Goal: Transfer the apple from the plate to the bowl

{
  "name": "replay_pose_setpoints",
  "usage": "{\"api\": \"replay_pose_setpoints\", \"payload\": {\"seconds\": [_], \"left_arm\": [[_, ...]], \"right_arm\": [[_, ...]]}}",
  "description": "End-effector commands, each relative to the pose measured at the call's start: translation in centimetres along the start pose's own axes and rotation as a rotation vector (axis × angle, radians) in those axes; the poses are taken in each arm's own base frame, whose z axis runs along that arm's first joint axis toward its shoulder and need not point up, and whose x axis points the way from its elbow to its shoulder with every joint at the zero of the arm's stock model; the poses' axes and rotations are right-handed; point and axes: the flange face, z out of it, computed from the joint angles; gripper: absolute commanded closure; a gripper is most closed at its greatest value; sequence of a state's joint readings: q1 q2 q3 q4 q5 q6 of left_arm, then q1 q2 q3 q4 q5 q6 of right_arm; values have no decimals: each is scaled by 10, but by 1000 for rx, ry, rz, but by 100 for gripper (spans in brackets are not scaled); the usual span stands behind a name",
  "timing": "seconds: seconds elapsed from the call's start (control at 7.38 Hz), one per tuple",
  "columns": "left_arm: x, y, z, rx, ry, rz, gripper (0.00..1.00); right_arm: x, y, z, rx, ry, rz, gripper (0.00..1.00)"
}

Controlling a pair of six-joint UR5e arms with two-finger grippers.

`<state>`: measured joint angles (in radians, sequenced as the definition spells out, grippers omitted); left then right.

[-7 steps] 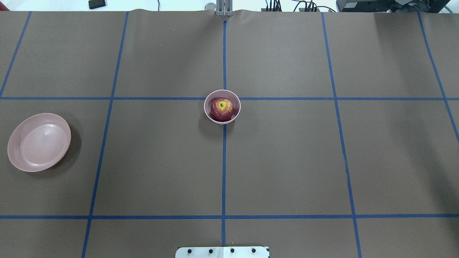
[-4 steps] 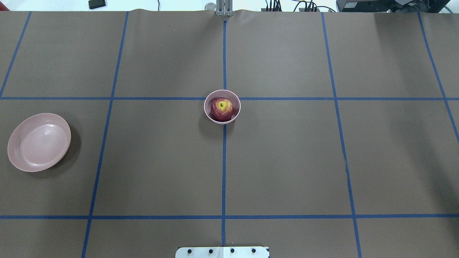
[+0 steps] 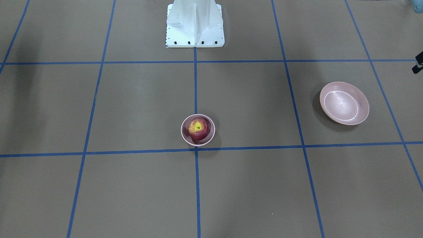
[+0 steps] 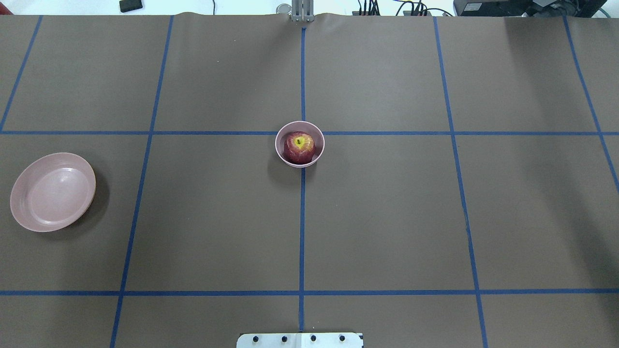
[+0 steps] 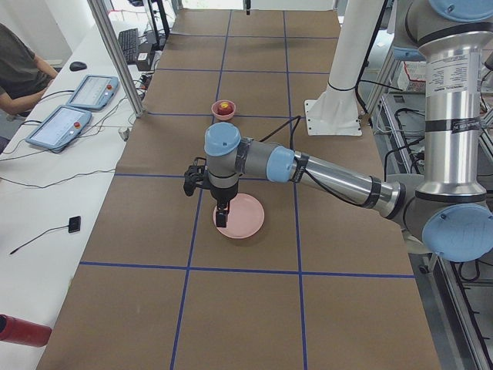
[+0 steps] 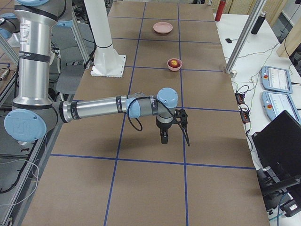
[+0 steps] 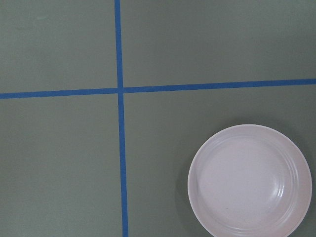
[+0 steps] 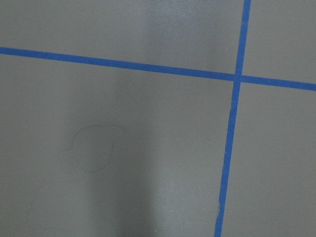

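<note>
The dark red apple (image 4: 299, 146) sits inside the small deep pink bowl (image 4: 300, 165) at the table's centre, where two blue tape lines cross; the front-facing view shows the apple (image 3: 198, 128) in the bowl (image 3: 198, 144) too. The wide pink plate (image 4: 52, 192) lies empty at the table's left end and shows in the left wrist view (image 7: 249, 180). My left gripper (image 5: 221, 217) hangs above the plate's edge and shows only in the exterior left view, and it is open. My right gripper (image 6: 164, 137) hangs over bare table at the right end; it is open too.
A white post (image 3: 195, 23) stands at the near middle of the table. Blue tape lines (image 4: 302, 232) divide the brown table cover into squares. An operator and two teach pendants (image 5: 81, 104) are beyond the table's far edge.
</note>
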<state>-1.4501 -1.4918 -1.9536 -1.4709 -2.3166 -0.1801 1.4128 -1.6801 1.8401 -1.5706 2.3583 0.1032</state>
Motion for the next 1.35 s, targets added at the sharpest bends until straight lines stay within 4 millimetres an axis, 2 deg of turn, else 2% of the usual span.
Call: {"api": "replay_pose_setpoints", "payload": {"seconds": [0.0, 0.27, 0.68, 1.22], "left_arm": [[9, -7, -7, 17, 11, 19, 2], [4, -8, -2, 6, 12, 10, 2], [5, -8, -3, 9, 12, 13, 2], [8, -9, -5, 13, 15, 19, 2]], "right_arm": [[6, -1, 6, -12, -3, 15, 0], [12, -1, 14, -26, -2, 24, 0], [12, -12, 8, -4, 92, 2, 0], [10, -11, 11, -10, 69, 9, 0]]}}
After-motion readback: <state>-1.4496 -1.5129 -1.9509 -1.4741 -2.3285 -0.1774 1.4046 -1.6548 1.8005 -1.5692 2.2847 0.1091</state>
